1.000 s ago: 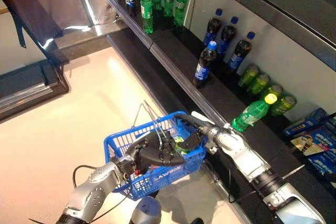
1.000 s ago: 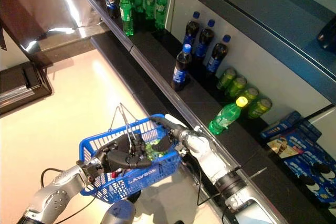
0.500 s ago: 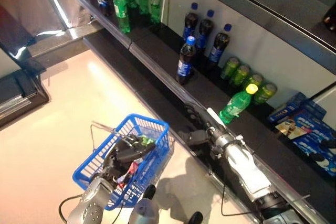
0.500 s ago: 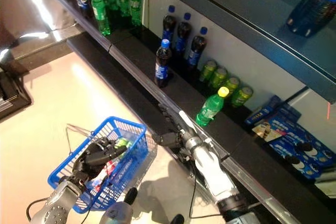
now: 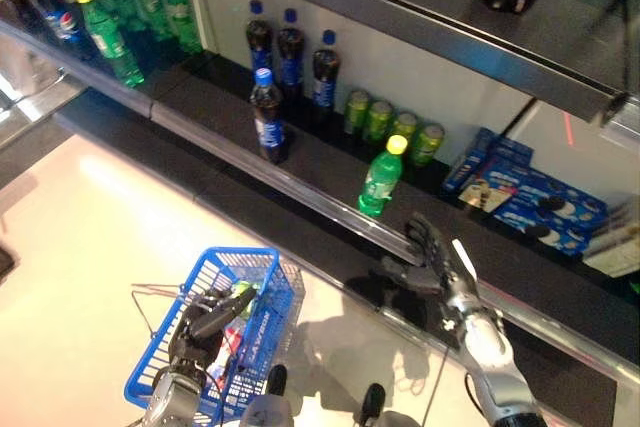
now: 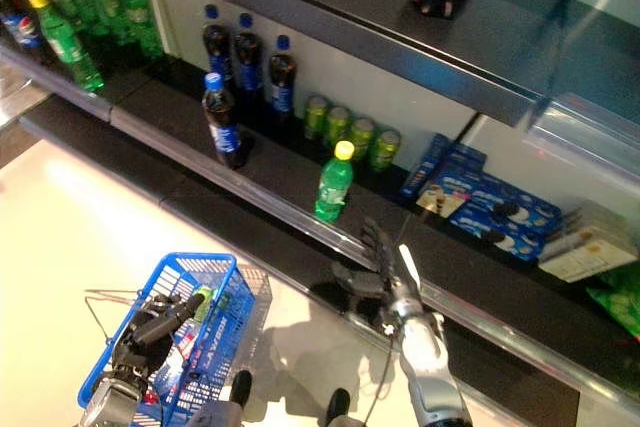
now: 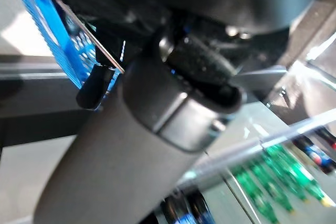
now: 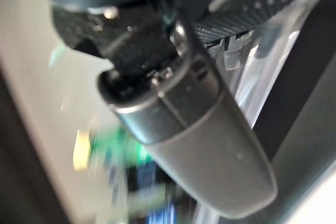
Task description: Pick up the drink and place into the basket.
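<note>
A green drink bottle with a yellow cap [image 5: 380, 179] stands upright near the front of the dark lower shelf [image 5: 200, 112]. My right hand [image 5: 428, 255] hovers by the shelf's front rail, below and to the right of that bottle, fingers spread and open, holding nothing. Low at the left hangs the blue wire basket [image 5: 262, 322], with my left hand [image 5: 198, 323] curled round its handle. A green bottle [image 5: 239, 294] lies inside the basket beside a red and white pack [image 5: 228, 342]. The right wrist view shows only the thumb with a blurred green bottle [image 8: 113, 148] beyond it.
A dark cola bottle [image 5: 266, 117] stands near the shelf front, with three more [image 5: 290, 47] behind it. Green cans [image 5: 390, 127] sit behind the green bottle, blue biscuit boxes [image 5: 520, 192] to the right. Several green bottles [image 5: 120, 17] fill the far left. An upper shelf [image 5: 400, 17] overhangs.
The camera has swung towards the shelf. My right hand has moved away from the basket along the shelf rail with open fingers. The basket hangs lower at the left.
</note>
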You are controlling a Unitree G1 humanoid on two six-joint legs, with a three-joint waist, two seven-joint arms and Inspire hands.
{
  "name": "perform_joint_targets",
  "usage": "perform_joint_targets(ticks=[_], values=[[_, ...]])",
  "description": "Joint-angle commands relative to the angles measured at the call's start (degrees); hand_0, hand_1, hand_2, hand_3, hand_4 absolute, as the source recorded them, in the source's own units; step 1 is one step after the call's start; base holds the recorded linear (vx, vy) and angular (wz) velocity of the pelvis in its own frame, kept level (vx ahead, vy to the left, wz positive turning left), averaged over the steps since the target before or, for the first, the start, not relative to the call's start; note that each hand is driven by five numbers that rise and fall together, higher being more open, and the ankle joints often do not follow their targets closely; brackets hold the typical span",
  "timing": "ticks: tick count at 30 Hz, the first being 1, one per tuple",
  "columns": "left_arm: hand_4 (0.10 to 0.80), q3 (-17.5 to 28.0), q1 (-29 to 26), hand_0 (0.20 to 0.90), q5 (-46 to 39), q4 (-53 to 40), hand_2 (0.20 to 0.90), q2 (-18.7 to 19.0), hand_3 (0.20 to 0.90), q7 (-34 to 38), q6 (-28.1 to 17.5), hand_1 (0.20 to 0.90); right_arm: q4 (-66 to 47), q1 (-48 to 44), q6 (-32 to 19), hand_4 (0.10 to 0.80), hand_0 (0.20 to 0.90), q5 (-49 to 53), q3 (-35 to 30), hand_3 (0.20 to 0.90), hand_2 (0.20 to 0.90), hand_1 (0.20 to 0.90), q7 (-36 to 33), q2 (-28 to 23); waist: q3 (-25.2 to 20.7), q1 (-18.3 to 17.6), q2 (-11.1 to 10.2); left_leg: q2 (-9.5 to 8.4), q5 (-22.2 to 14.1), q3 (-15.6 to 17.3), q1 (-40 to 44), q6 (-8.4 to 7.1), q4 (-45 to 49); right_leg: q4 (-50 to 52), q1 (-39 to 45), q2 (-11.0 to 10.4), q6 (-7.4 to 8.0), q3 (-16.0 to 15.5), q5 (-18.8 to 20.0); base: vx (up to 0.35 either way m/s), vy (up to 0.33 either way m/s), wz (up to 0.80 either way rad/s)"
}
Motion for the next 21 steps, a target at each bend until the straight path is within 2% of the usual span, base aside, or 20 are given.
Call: perform_joint_targets(ticks=[1,5,7,9,15,19,21], values=[[0.1,5.2,-8.0,0.3,-3.8,-8.2,0.3,0.8,0.2,-8.1,-15.4,0.3,-0.2,2.1,-6.0,0.8,0.9,4.9,-1.2,0.9,0.9,0.9,-2.6,-2.4,-11.7,-1.1,4.2,-1.28,-1.5,2.7,0.3,3.15,-0.2,2.4,0.0,-0.4,0.6,2.3,0.3,0.009,0.016,-0.22],[0.1,6.4,-9.3,0.3,-2.0,1.3,0.3,1.2,0.2,-6.1,-16.8,0.3,6.1,2.8,-6.4,0.8,0.9,6.9,-4.1,0.9,0.9,0.9,-4.9,-2.2,-11.9,-3.1,4.3,-1.38,-2.0,3.4,0.6,3.06,-0.2,2.0,-0.3,-0.1,0.58,4.0,0.8,0.009,0.006,-0.11],[0.1,6.6,-9.8,0.3,-1.7,3.3,0.3,1.5,0.2,-5.6,-16.9,0.3,7.4,2.7,-6.4,0.8,0.9,7.2,-4.6,0.9,0.9,0.9,-5.3,-2.2,-11.9,-3.5,4.3,-1.37,-2.0,3.5,0.7,3.0,-0.2,1.9,-0.3,0.0,0.55,4.5,1.0,0.01,-0.001,-0.07],[0.1,7.3,-11.3,0.3,0.4,10.6,0.3,1.7,0.2,-3.9,-18.0,0.3,13.2,2.6,-6.5,0.8,0.9,8.5,-6.0,0.9,0.9,0.9,-6.9,-1.8,-12.2,-4.7,4.4,-1.29,-2.2,4.3,0.8,2.8,-0.2,1.8,-0.7,0.3,0.48,5.8,1.2,0.017,-0.001,-0.21],[0.1,7.4,-12.7,0.3,1.5,18.6,0.3,2.3,0.2,-1.8,-18.3,0.3,22.2,1.4,-8.1,0.8,0.9,9.3,-6.8,0.9,0.9,0.9,-6.4,-2.1,-12.3,-5.8,4.5,-1.35,-2.7,5.0,1.2,2.85,-0.2,1.6,-1.2,0.7,0.19,7.5,1.4,0.006,0.002,-0.21],[0.1,7.4,-12.9,0.3,1.9,19.9,0.3,2.5,0.2,-1.8,-18.2,0.3,24.1,1.2,-8.5,0.8,0.9,9.6,-7.1,0.9,0.9,0.9,-6.3,-2.2,-12.3,-5.9,4.5,-1.36,-2.8,5.2,1.3,2.84,-0.2,1.6,-1.2,0.8,0.14,7.7,1.4,0.005,-0.001,-0.15],[0.1,6.6,-13.3,0.3,3.7,25.3,0.3,3.0,0.2,-2.2,-17.4,0.3,32.7,0.1,-9.1,0.8,0.9,10.3,-8.0,0.9,0.9,0.9,-4.8,-2.9,-12.5,-6.1,4.6,-1.29,-3.1,6.0,1.6,2.82,-0.2,1.8,-1.3,0.8,0.03,7.8,1.2,0.01,-0.01,-0.08]])
